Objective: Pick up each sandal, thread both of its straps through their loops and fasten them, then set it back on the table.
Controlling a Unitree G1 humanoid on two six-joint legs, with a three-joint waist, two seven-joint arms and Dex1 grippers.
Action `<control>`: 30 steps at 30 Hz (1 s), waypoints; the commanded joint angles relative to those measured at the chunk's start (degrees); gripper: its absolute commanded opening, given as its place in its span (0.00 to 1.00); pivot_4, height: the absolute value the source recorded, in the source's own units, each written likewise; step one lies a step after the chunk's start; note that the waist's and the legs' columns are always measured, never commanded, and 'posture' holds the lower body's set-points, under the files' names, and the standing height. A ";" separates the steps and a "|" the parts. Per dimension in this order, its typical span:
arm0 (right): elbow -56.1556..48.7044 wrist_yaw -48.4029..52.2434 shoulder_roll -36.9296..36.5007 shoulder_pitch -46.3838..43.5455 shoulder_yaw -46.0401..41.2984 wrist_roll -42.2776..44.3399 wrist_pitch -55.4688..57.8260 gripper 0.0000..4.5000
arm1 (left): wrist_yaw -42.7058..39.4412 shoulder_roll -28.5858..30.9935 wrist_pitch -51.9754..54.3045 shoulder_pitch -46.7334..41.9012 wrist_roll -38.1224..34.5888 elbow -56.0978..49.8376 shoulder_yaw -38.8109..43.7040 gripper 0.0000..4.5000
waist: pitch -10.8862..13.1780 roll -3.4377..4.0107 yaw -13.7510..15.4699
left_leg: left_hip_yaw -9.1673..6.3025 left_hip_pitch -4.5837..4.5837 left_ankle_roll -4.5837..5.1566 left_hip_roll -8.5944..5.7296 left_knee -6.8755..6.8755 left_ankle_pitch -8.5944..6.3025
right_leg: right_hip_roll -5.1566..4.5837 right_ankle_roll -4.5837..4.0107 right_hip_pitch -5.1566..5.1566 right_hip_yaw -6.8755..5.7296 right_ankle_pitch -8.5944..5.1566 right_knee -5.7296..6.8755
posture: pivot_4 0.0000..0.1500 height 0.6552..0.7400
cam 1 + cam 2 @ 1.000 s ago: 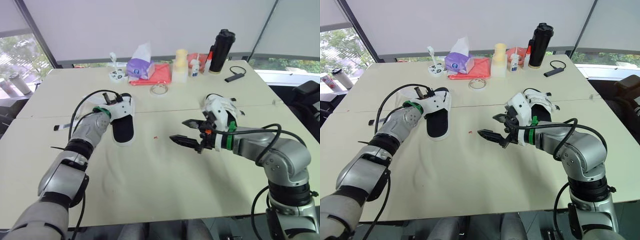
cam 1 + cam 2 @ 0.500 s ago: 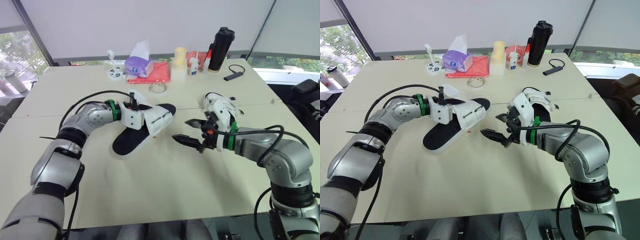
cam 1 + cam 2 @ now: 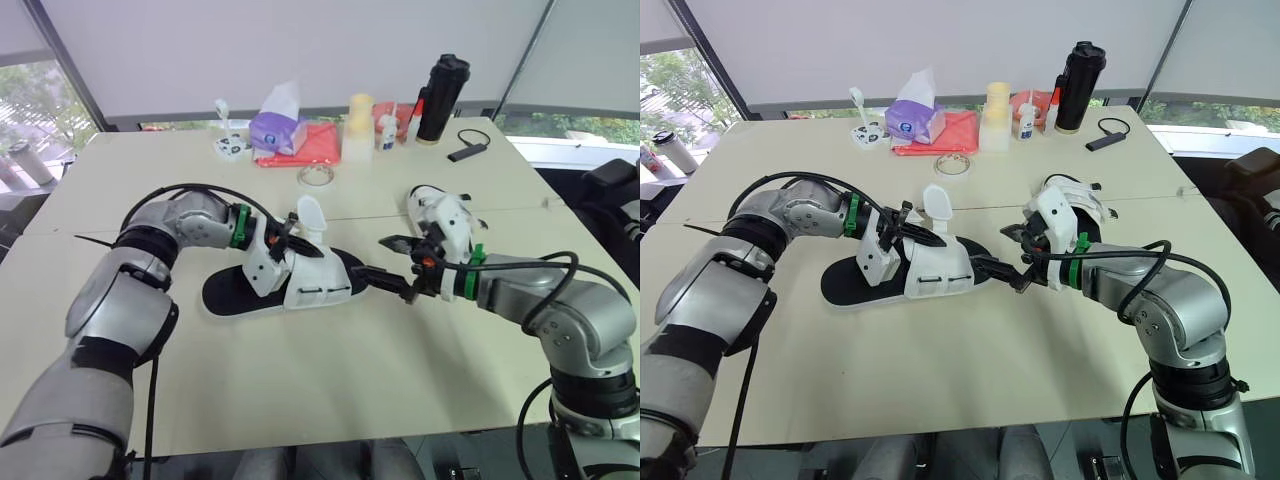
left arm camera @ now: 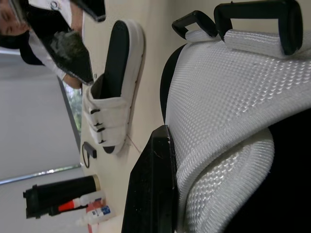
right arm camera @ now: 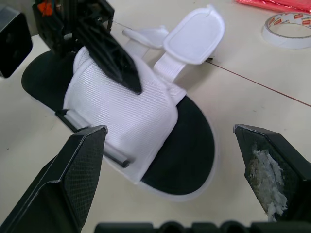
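Fingers of the left gripper are clamped on the white upper of the sandal, one black finger lying over the top of the band. That sandal is held a little above the table, left of centre, its black sole pointing sideways across the robot. One loose strap stands upright from the upper, unfastened. Just right of the sandal's near end hangs the right gripper, its fingers spread wide and grasping nothing; whether the lower fingertip touches the sole cannot be told. Behind it sits the second sandal, straps across. Along the far edge are a tissue pack, red cloth, tape roll and black flask
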 commanded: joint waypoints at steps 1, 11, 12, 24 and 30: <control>-3.17 -0.54 -0.76 -0.05 -1.53 0.74 -0.96 1.00 | 12.23 0.82 -1.37 -1.85 9.02 -2.29 0.57 0.02 | 0.00 0.00 0.09 | 0.00 0.00 0.00 0.00 0.00 0.00 | 0.00 0.00 0.00 0.00 0.00 0.00 | 1.00 1.00; -4.01 -1.26 -1.25 0.11 -2.09 1.13 -0.36 1.00 | 75.26 1.38 14.52 -6.71 48.92 -5.88 -23.78 0.02 | 0.01 -0.02 0.26 | 0.01 0.00 0.00 -0.02 0.04 0.00 | 0.00 0.07 0.02 0.00 -0.03 0.08 | 1.00 1.00; -4.07 -1.29 -1.39 0.11 -2.06 1.06 -0.35 1.00 | 80.93 0.97 16.07 -7.39 51.72 -5.23 -27.05 0.02 | 0.01 -0.02 0.28 | 0.01 0.00 0.00 -0.02 0.04 0.00 | 0.00 0.09 0.02 0.00 -0.04 0.08 | 1.00 1.00; -4.70 -2.23 -1.80 0.23 -1.83 2.12 0.13 1.00 | 109.97 -3.56 21.89 -10.48 62.47 3.40 -47.61 0.46 | 0.02 -0.06 0.23 | 0.02 0.00 -0.01 -0.02 0.03 0.00 | 0.00 0.12 -0.02 0.00 -0.06 0.12 | 1.00 1.00; -4.41 -2.64 -1.75 0.16 -1.40 2.33 -0.14 1.00 | 104.90 -2.66 23.89 -10.01 58.69 5.92 -45.88 0.79 | 0.07 -0.16 0.41 | 0.03 0.00 -0.01 -0.02 0.05 0.00 | -0.01 0.11 0.01 0.00 -0.06 0.12 | 1.00 1.00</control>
